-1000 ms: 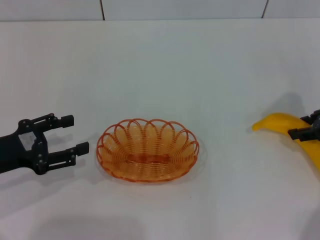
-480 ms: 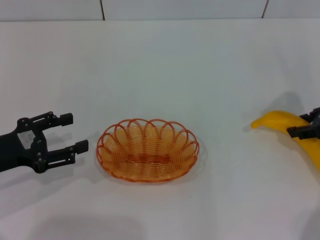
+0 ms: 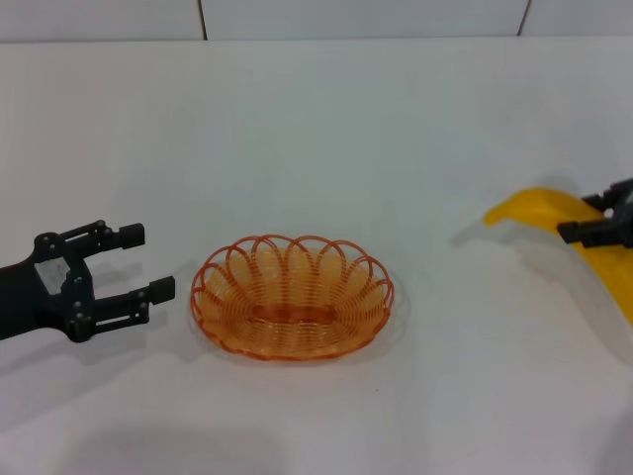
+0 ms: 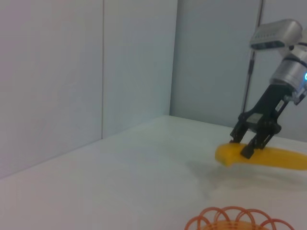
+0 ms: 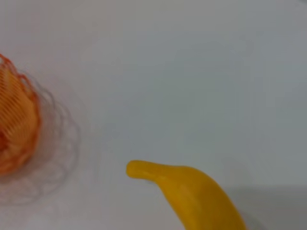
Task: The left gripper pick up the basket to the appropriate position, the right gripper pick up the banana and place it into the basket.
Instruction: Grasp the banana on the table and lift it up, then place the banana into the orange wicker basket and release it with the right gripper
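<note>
the banana [image 3: 554, 213], a large curved bright-yellow fruit, hangs clear of the white table [image 3: 326, 119] at the far right, its shadow apart from it on the surface below. the right gripper [image 4: 255, 135], a black two-fingered claw on a black arm, has its fingers closed across the banana's back, near one end rather than at the middle; the long remainder juts out to the side. well to the left, at the centre and nearer, sits the shallow oval basket of orange looped wire [image 3: 292, 295], resting flat on the table and empty. just left of it the left gripper [image 3: 139, 264], the matching black claw, hovers with fingers spread wide, holding nothing and not touching the scalloped rim. because the grasp looks off-centre, the smooth fruit could pivot or slip in transit. it is about as long as the basket is wide, so a skewed release might leave it bridging the rim or tipping the light basket, which nothing is steadying.
</note>
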Tool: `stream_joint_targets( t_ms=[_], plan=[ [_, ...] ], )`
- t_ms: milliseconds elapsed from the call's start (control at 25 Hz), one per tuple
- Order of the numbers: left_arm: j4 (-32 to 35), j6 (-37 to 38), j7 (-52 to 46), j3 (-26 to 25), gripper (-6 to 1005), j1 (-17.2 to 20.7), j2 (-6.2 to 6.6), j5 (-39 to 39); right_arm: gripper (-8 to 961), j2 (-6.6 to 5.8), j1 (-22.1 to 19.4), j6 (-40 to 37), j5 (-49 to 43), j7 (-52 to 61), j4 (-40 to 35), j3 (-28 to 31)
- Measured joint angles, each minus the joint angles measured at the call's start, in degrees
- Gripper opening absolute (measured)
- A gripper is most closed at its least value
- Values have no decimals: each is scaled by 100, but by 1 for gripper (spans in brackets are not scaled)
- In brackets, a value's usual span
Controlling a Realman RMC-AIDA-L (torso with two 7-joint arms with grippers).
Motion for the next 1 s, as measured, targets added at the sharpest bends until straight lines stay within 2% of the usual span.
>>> stream_joint_targets(
  t_ms=[400, 1000],
  plan=[
    [0, 0, 6, 0, 795, 6, 0, 0, 506, 9, 57, -185, 995, -85, -278, -524],
    [0, 14, -30, -58, 795, 71, 2, 103, 507, 20, 306, -199, 3283, -282, -883, -2406]
  ],
)
